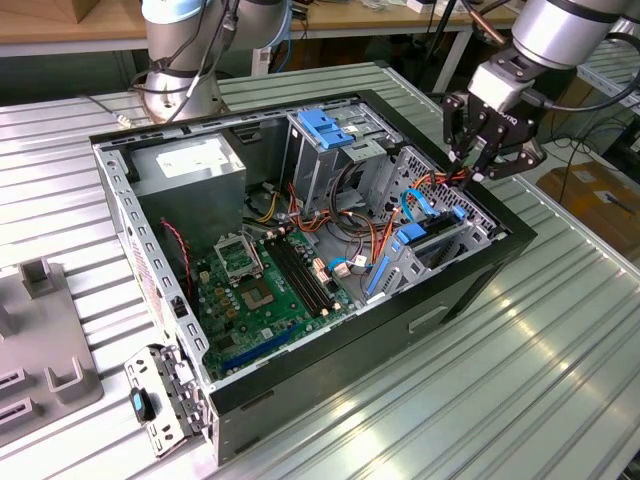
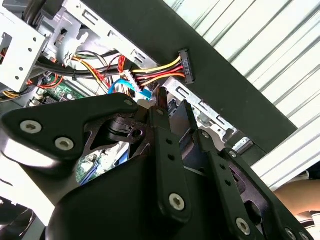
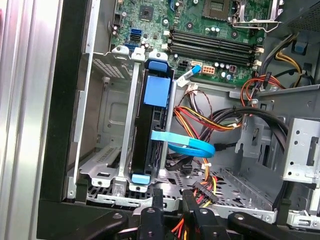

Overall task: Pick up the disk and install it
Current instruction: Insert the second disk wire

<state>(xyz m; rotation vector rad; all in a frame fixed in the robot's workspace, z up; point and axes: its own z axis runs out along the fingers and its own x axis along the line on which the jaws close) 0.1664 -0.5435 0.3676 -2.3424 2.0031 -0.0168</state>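
Note:
The disk point(image 3: 150, 135) stands on edge in a slot of the drive cage point(image 3: 105, 130) inside the open computer case point(image 1: 470, 290). Its blue plastic frame point(image 3: 157, 90) caps the end facing the motherboard. In the exterior view the disk's blue rail point(image 1: 415, 240) shows in the cage at the exterior view's right. My gripper point(image 1: 472, 172) hovers just above the case's right wall, over the cage. In both wrist views its black fingers point(image 3: 156, 197) stand a narrow gap apart with nothing between them, a little off the disk's end. The gripper point(image 2: 173, 100) points at the cage rim.
A bundle of red, yellow and black wires ends in a black connector point(image 2: 183, 65) near the fingertips. A light-blue flat cable point(image 3: 187, 145) loops beside the disk. The case also holds the motherboard point(image 1: 265, 285), a grey power-supply box point(image 1: 190, 165) and a blue bracket point(image 1: 328, 128). A grey fixture point(image 1: 40, 350) lies on the ribbed table.

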